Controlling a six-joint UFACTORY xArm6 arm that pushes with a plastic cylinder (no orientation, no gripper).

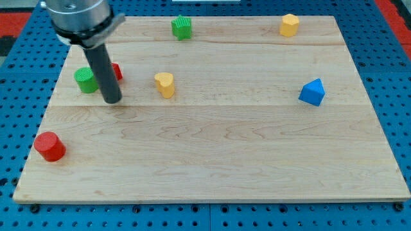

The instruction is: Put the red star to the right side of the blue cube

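One red star [117, 70] sits half-hidden behind the clawless rod's tip [112, 101], upper left; next, a long rightward push past the blue cube [312, 92] at the view's right.

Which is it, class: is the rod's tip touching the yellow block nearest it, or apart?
Apart. The camera view shows bare wooden board between my tip and the yellow block, which sits off to the tip's right in the view.

The arm enters at the view's top left, its grey metal housing [78, 17] cut off by the frame's edge. From it a straight dark rod [103, 67] descends, leaning slightly toward the view's right, and my tip [112, 101] rests at board height.
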